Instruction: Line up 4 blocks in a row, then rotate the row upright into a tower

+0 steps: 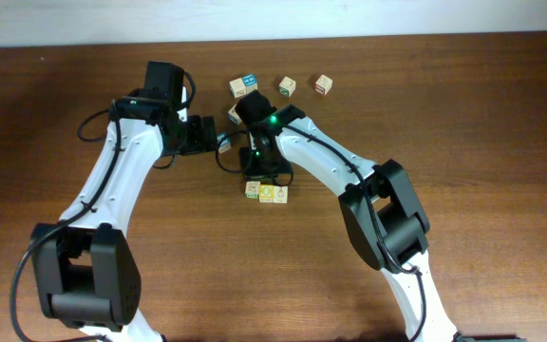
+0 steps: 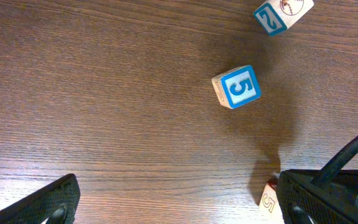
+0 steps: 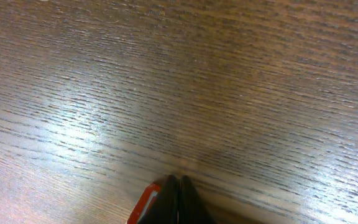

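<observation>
1. Brown table [image 1: 501,114]: in the overhead view three blocks [image 1: 273,194] lie just below my right gripper [image 1: 264,173], others above it.
2. It is closed on nothing.
3. Left gripper [image 2: 176,190], beside it, stands wide open.

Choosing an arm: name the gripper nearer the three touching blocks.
Right. The right gripper sits just behind the three touching blocks; the left gripper is farther off, beyond them to the left.

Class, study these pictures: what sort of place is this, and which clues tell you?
Probably a robotics lab bench: two white-and-black robot arms reach over a wooden table, with small alphabet blocks scattered on it, seemingly as practice objects.
</observation>
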Controlling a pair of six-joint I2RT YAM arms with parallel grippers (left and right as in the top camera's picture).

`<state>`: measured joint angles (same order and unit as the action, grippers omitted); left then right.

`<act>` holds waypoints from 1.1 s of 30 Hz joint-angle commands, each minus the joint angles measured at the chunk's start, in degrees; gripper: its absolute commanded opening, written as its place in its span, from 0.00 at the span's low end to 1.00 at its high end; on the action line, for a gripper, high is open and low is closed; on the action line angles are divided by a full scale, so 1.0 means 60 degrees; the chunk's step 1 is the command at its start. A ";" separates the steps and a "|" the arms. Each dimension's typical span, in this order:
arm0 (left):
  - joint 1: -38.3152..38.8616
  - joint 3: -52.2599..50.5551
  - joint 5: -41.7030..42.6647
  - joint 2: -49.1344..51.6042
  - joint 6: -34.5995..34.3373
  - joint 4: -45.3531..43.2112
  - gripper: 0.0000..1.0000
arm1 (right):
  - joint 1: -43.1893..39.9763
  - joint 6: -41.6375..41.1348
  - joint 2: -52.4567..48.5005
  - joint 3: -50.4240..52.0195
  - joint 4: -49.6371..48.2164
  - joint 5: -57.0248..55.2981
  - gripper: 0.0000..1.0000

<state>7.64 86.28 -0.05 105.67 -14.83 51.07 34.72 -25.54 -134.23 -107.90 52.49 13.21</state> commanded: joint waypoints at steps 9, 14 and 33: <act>0.0022 0.0127 -0.0062 0.0124 -0.0058 0.0007 0.99 | 0.0113 0.0138 -0.0138 -0.0117 0.0102 0.0055 0.04; 0.0022 0.0127 -0.0062 0.0124 -0.0062 0.0007 0.99 | 0.0080 0.1064 -0.0135 -0.0266 -0.0495 0.0495 0.05; 0.0022 0.0127 -0.0062 0.0124 -0.0062 0.0007 0.99 | 0.0087 0.0933 -0.0135 -0.0342 0.0036 0.1723 0.09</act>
<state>7.64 86.28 -0.69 105.67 -14.83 51.07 34.72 -19.57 -134.28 -108.55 52.27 24.10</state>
